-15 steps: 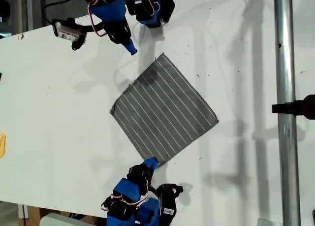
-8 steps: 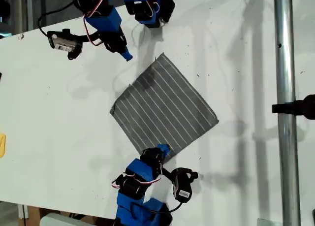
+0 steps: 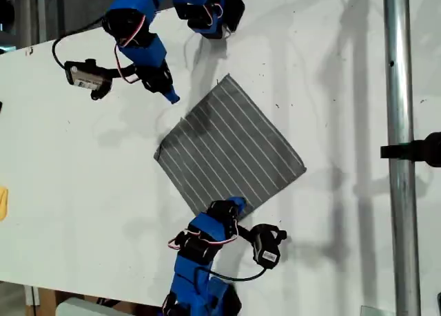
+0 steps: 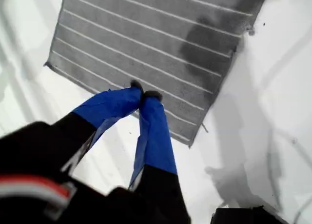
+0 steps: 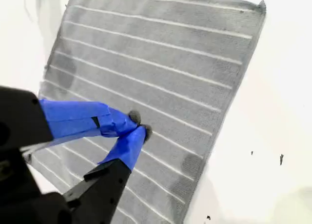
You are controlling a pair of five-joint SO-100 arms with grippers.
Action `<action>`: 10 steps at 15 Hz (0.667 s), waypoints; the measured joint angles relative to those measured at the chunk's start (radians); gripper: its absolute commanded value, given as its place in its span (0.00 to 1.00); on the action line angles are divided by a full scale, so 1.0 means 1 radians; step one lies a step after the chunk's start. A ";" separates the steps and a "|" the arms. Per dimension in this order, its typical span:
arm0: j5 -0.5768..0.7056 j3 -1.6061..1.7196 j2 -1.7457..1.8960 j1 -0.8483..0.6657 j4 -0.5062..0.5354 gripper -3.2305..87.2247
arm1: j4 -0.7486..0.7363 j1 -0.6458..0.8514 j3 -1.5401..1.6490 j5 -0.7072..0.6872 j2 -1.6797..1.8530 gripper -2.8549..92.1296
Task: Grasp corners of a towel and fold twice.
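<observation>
White tabletop fills the exterior view, and the square dark-grey cloth with thin white stripes, the towel, lies flat and unfolded near its middle, turned like a diamond.

At the exterior view's lower edge, my second gripper, blue with dark tips, reaches over the towel's lowest corner, which the arm hides. In the second wrist view that gripper hangs above the striped cloth. Its two fingertips are pressed together with nothing between them, and the fabric below shows no lift or pinch. A small black camera module on a cable sits beside this arm.

Three towel corners show plainly in the exterior view: the left corner, the right corner and the top corner. A soft shadow darkens the cloth along its upper left edge.

Beyond that edge, my first gripper points toward the towel from bare table, apart from the cloth. In the first wrist view it appears over the nearest towel edge, fingers closed tip to tip and holding nothing.

A vertical bare-metal pole with a black clamp runs down the exterior view's right side. A yellow object, too cropped to identify, shows at that view's left edge.
</observation>
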 measured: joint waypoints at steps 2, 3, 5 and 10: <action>-0.031 0.003 -0.077 0.006 -0.037 0.02 | -0.140 0.000 0.091 -0.015 -0.063 0.03; -0.048 0.018 -0.109 0.006 -0.074 0.02 | -0.218 0.000 0.160 -0.018 -0.086 0.03; -0.075 0.092 -0.176 0.005 -0.184 0.02 | -0.387 0.012 0.310 -0.025 -0.130 0.03; -0.112 0.259 -0.302 -0.028 -0.428 0.02 | -0.710 0.064 0.479 -0.032 -0.371 0.03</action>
